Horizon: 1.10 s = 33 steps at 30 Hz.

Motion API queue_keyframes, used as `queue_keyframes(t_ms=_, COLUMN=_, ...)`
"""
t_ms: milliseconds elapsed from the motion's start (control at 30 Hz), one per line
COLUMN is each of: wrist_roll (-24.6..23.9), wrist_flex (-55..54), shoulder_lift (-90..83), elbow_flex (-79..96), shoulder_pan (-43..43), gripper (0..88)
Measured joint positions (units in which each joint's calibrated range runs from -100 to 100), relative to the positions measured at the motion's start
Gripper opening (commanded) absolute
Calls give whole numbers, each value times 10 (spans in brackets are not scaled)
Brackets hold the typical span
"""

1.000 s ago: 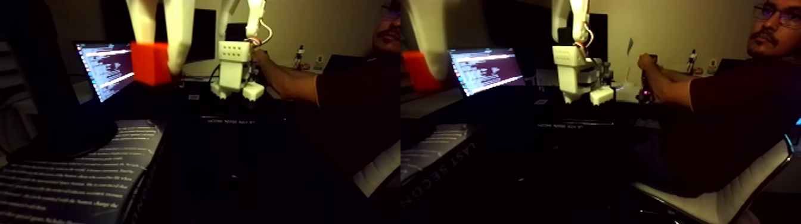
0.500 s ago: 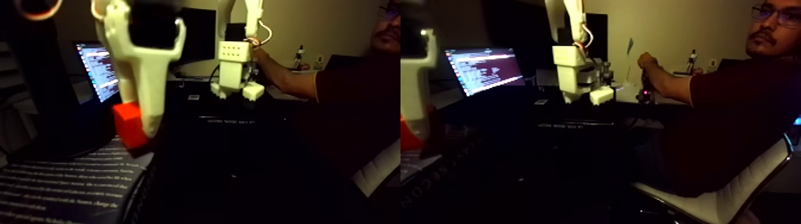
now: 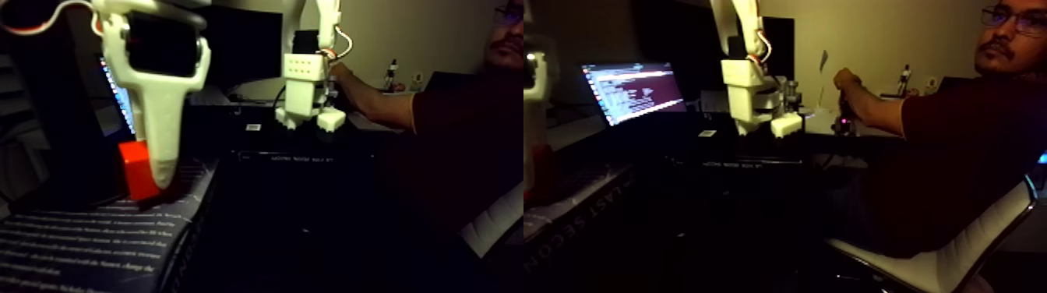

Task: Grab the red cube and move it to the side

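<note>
At the lower left of the fixed view we see the small, bright red-orange matte cube [image 3: 137,171] low over a dark printed sheet with white text [image 3: 93,234] that lies on the table. We judge the main risk here to be a bad set-down. If the cube's underside is not yet flat on the sheet when the grip lets go, it could tip or roll off toward the dark table edge. We cannot tell whether it touches the sheet.

Just right of the cube, the white plastic claw [image 3: 153,178] hangs nearly upright with its broad white finger [image 3: 165,148] pressed against the cube's right face. The opposing finger is hidden, yet the cube sits level in the grip, so we take the claw to be clamped on it, spread only as wide as the cube. A second risk is the finger dragging the cube sideways on release.
</note>
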Motion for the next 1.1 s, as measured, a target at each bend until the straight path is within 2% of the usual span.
queue_keyframes(t_ms=367, wrist_roll=-1, wrist_flex=0, shoulder_lift=5, elbow_flex=0, shoulder_pan=0, gripper=167)
queue_keyframes(t_ms=567, wrist_roll=-8, wrist_flex=0, shoulder_lift=5, elbow_flex=8, shoulder_pan=-12, gripper=273)
queue_keyframes(t_ms=867, wrist_roll=-9, wrist_flex=0, shoulder_lift=5, elbow_flex=9, shoulder_pan=-12, gripper=277)
queue_keyframes(t_ms=1100, wrist_roll=8, wrist_flex=0, shoulder_lift=-22, elbow_flex=9, shoulder_pan=-4, gripper=278)
